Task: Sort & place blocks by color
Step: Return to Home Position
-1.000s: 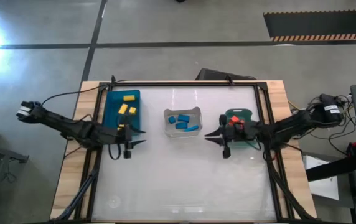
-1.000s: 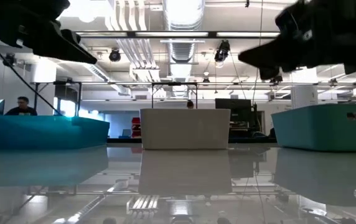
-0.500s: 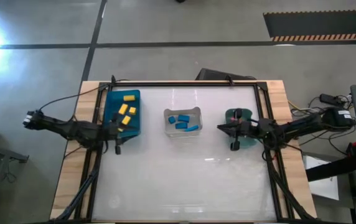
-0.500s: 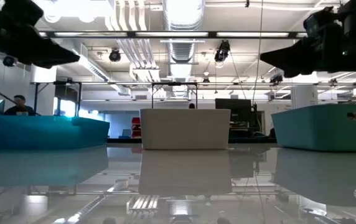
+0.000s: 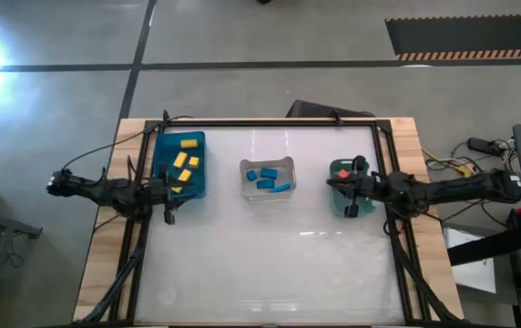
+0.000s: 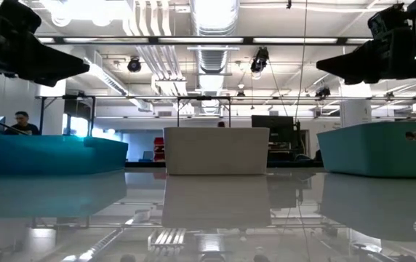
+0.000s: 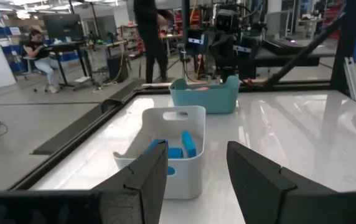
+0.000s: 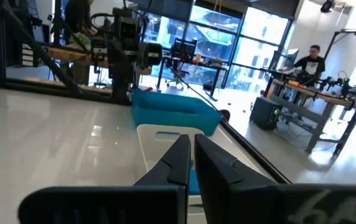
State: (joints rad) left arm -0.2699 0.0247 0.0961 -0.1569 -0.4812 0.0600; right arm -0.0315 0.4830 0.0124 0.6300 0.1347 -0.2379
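Now drawing both arms back and away from the white bin (image 5: 245,187), after reaching in toward it a second ago. Bringing the left gripper (image 5: 178,189) to rest on the white bin's left, over the edge of the blue bin (image 5: 162,155). Bringing the right gripper (image 5: 335,185) to rest on the white bin's right, over the green bin (image 5: 338,164). Keeping the left jaws spread, with nothing held between them in the left wrist view. Keeping the right jaws pressed almost together, pinching nothing.

Finding the yellow blocks (image 5: 186,159) lying in the blue bin to the left of the white bin. Finding the blue blocks (image 5: 268,178) inside the white bin itself. Finding a red block (image 5: 342,172) showing in the green bin to its right, the rest of that bin being partly hidden under the right arm. Spotting no block left loose on the table (image 5: 270,264) anywhere around the white bin.

Reading this as the sorting being done: every colour apparently binned, both grippers empty, and the retreat from the white bin looking like a move toward rest, not toward another pick.
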